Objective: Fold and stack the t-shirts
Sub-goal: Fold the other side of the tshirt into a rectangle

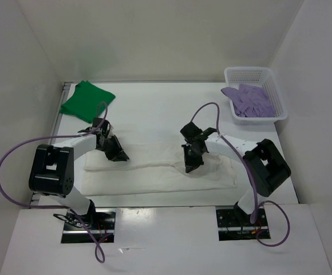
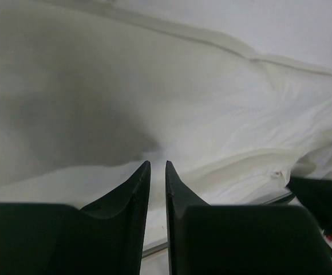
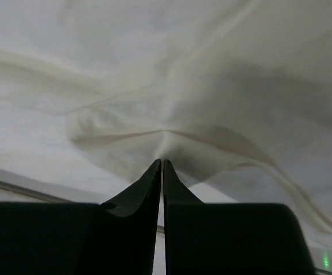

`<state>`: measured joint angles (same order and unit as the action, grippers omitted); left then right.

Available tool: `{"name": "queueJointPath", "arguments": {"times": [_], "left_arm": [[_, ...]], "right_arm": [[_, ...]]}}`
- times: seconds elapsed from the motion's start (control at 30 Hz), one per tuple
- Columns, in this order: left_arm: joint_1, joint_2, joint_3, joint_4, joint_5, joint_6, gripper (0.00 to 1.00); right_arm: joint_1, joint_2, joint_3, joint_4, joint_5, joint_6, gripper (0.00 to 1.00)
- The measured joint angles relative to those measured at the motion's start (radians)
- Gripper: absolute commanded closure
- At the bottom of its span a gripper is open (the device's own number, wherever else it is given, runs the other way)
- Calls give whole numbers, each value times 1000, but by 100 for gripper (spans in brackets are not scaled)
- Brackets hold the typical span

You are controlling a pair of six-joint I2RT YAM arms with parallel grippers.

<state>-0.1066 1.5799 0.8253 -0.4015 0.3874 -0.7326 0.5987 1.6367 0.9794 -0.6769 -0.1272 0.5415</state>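
White table [image 1: 154, 109], long-folded white t-shirt [image 1: 149, 175], left claw [image 1: 122, 156] empty and right claw [image 1: 189, 168] pinching its cloth

Three t-shirts are here: one green t-shirt [image 1: 87, 101], one white t-shirt [image 1: 154, 173] and one lavender t-shirt [image 1: 251, 100]. There is one white lattice basket [image 1: 273, 86] and one bench [image 1: 149, 112]. Two end effectors show, the left end effector [image 1: 119, 153] and the right end effector [image 1: 190, 165].

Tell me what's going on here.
A white cloth t-shirt lies in a long band across the table, mid-fold. The left gripper hovers empty over it near its left end; the right gripper pinches a puckered spot right of the middle. A bright green cloth t-shirt lies folded at the far left corner, and a pale lavender cloth t-shirt sits in the white plastic lattice basket.
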Motion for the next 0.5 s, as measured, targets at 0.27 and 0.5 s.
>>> {"name": "queueJointPath", "arguments": {"times": [0.27,0.5], "left_arm": [[57,47,85,11,-42,2,77],[37,1,115,54,-38,-30,77]], "right_arm": [[92,-68,-26,-15,-88,47,75],[-171,-136,66,-49,-120,22,90]]}}
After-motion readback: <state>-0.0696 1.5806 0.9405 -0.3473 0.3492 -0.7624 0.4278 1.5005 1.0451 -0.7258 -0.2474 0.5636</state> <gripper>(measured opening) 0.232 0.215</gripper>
